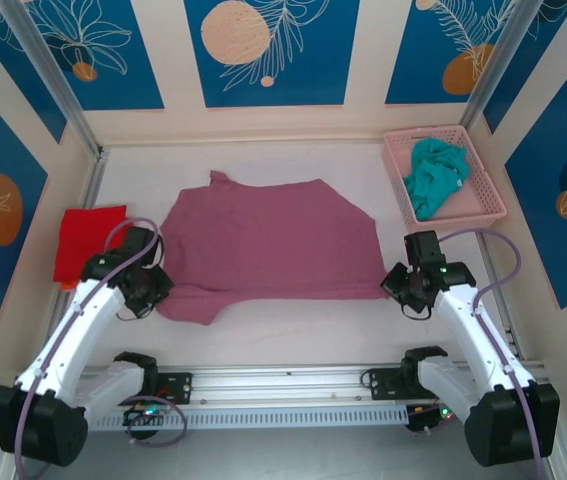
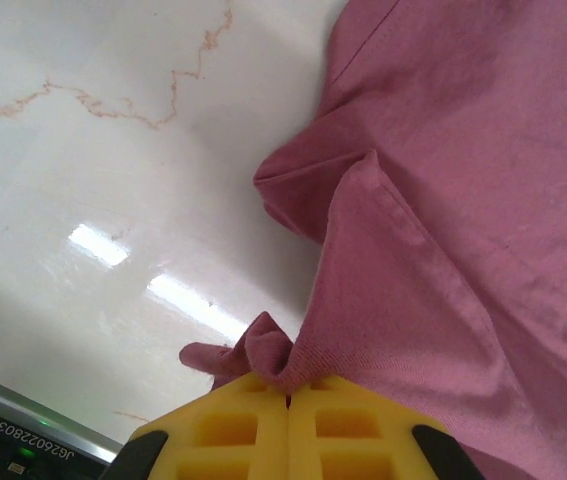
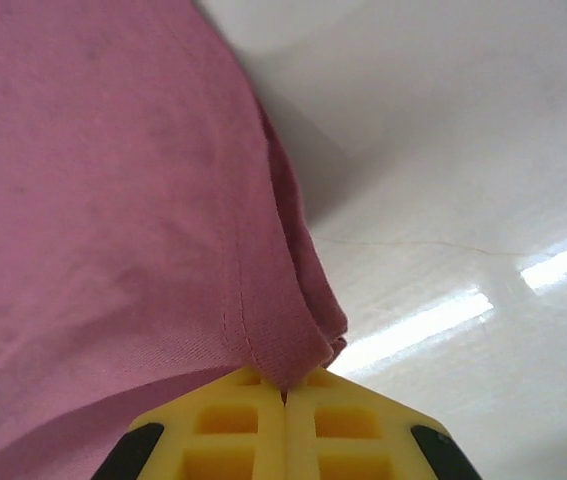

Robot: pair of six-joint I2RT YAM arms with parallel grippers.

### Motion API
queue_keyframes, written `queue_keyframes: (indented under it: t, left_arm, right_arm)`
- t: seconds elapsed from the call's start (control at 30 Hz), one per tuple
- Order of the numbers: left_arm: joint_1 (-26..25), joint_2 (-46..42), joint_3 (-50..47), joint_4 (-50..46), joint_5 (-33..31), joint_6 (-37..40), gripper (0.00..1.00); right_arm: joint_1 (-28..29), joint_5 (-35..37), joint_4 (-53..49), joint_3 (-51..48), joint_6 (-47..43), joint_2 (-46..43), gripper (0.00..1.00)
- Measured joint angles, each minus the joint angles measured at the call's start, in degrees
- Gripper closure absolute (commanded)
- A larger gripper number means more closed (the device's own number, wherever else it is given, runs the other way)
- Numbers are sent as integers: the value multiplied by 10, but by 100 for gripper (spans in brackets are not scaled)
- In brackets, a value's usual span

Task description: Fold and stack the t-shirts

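The big dusty mauve-pink cloth t-shirt (image 1: 273,245) lies spread flat in the middle of the white table (image 1: 293,340). We hold it at its two near corners. Our left gripper (image 2: 288,395) is squeezed tight on a small bunch of cloth at the near left corner. Our right gripper (image 3: 283,395) is pinched onto the hem at the near right corner. The bright red cloth t-shirt (image 1: 88,240) lies flat at the left side of the table. The teal cloth t-shirt (image 1: 435,175) sits crumpled in the pink plastic basket (image 1: 493,195) at the far right. We think the step is the first fold of the pink shirt. Next, both grippers need to lift the near edge together and carry it to the far edge, so the cloth does not twist or slip out.
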Motion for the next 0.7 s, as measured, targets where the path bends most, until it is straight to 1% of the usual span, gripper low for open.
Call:
queue_keyframes:
  t: [0.07, 0.17, 0.23, 0.33, 0.43, 0.53, 0.67, 0.7]
  left_arm:
    - [0, 50, 26, 11, -10, 11, 100]
    - [0, 145, 92, 47, -30, 34, 100]
    - [0, 205, 152, 68, -44, 52, 100]
    - [4, 309, 285, 89, -57, 82, 100]
    - [10, 412, 448, 103, -59, 109, 100]
    - [13, 508, 642, 83, -59, 132, 100]
    - [19, 638, 972, 31, -59, 155, 100]
    - [21, 655, 1033, 29, -58, 157, 100]
  right_arm:
    - [-6, -12, 23, 12, -9, 33, 100]
    - [-21, -25, 62, 69, -25, 122, 100]
    - [-27, -29, 85, 128, -40, 191, 100]
    - [-33, -41, 116, 263, -66, 309, 100]
    - [-36, -48, 132, 423, -89, 418, 100]
    - [-37, -57, 123, 602, -102, 511, 100]
    - [-38, -78, 97, 840, -104, 599, 100]
    - [-39, -86, 87, 903, -104, 615, 100]
